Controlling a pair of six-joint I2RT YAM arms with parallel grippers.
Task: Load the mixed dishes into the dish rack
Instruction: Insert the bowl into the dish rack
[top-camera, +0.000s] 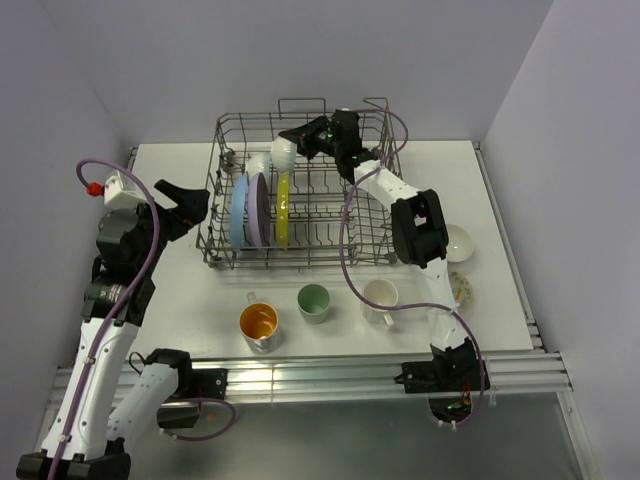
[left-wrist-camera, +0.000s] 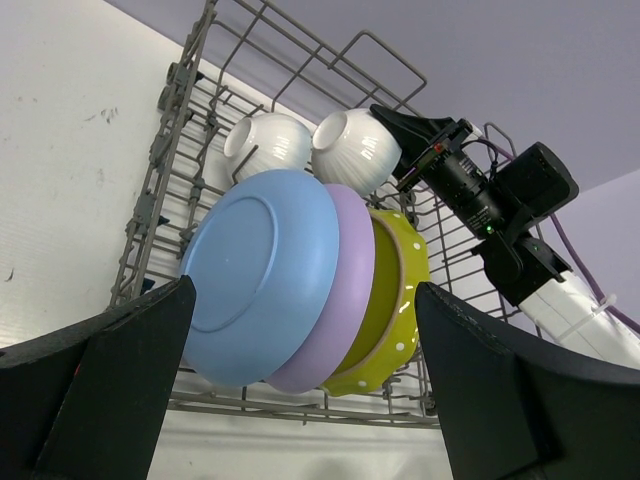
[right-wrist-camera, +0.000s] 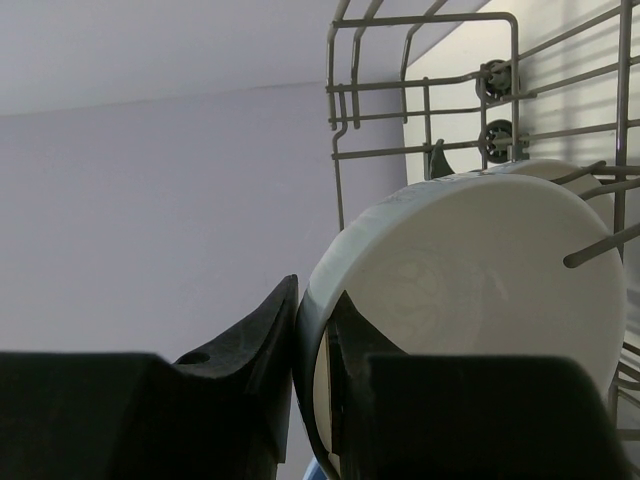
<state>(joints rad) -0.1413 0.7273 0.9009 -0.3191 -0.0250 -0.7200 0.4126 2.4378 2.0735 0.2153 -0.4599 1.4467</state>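
The right gripper is reaching over the far end of the large grey wire dish rack. Its jaws are nearly closed and are pinching the rim of a white ceramic bowl, with one finger inside the rim and one outside. The bowl is being held on its side within the rack's far left part, tilted among the upright tines. A second white bowl is lying on its side just to its left, close to the rack's far left corner.

Three plates are standing on edge in the tines nearer the front of the rack, packed face to face. They are a round pale blue plate, then a lavender plate, then a yellow-green plate with white dots.

The left gripper is hovering just outside the rack's left wall. Its jaws are spread wide and are holding nothing, and its camera is facing the back of the blue plate.

More dishes are sitting on the white table in front of the rack. From left to right these are a cup with an orange inside, a pale green cup and a white mug. To the right of the rack a third white bowl is sitting upright. A floral-patterned bowl is resting nearer the table's front edge, partly hidden by the right arm.
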